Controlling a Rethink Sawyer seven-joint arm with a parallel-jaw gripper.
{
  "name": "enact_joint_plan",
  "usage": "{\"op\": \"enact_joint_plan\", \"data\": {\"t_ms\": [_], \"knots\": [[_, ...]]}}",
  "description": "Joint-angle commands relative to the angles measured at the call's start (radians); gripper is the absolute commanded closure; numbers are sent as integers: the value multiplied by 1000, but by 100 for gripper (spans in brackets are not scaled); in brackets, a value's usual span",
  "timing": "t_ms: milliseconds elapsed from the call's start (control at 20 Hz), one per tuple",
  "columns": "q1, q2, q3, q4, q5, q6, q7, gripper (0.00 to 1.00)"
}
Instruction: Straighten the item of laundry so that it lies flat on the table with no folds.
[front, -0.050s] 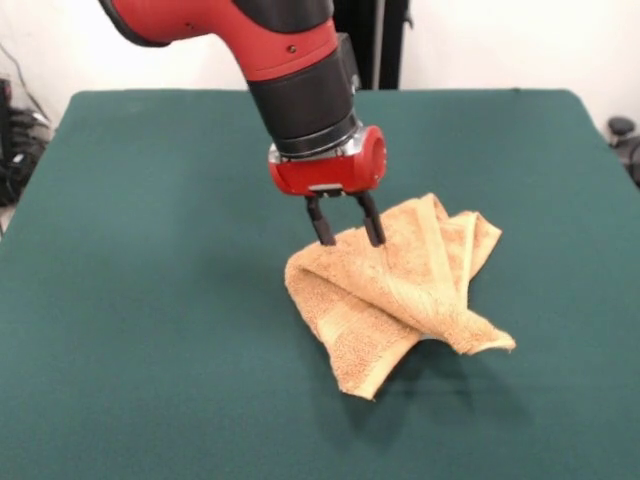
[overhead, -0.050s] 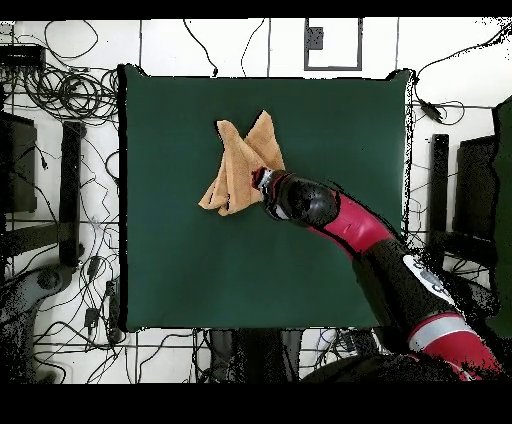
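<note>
Item 1, table (front, -0.050s: 120, 300): dark green cloth surface, bare along the edge nearest the camera and out to the left of the gripper. It served as the laying-out surface, far larger than the cloth upon it.

Item 2, item of laundry (front, -0.050s: 390, 300): orange-tan terry towel, lying directly below the gripper and spreading to its right and toward the camera in the front view. It was bunched and folded over itself, one corner pointing down toward the camera, another flap jutting out to the right, smoother woven bands visible on the upper layers. It rested on the table, below the fingertips. Task judged unfinished: several folds remained.

Item 3, gripper (front, -0.050s: 345, 236): two dark fingers (front, -0.050s: 322, 228) hanging from the red wrist, set fully apart, tips above the towel's upper fold. No cloth was pinched between them. In the overhead view the arm covered the fingers.
</note>
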Motion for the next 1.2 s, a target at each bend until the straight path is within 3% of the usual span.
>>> {"op": "enact_joint_plan", "data": {"t_ms": [50, 450, 700, 900, 1150, 1200], "knots": [[17, 84, 116, 70, -30, -104, 109, 0], [13, 84, 125, 80, -25, -131, 126, 0], [22, 71, 120, 129, -11, -250, 216, 0], [29, 71, 106, 127, -8, -260, 209, 0], [98, 23, -18, 91, 7, -203, 184, 0], [153, -9, -101, 80, 11, -194, 193, 0]]}}
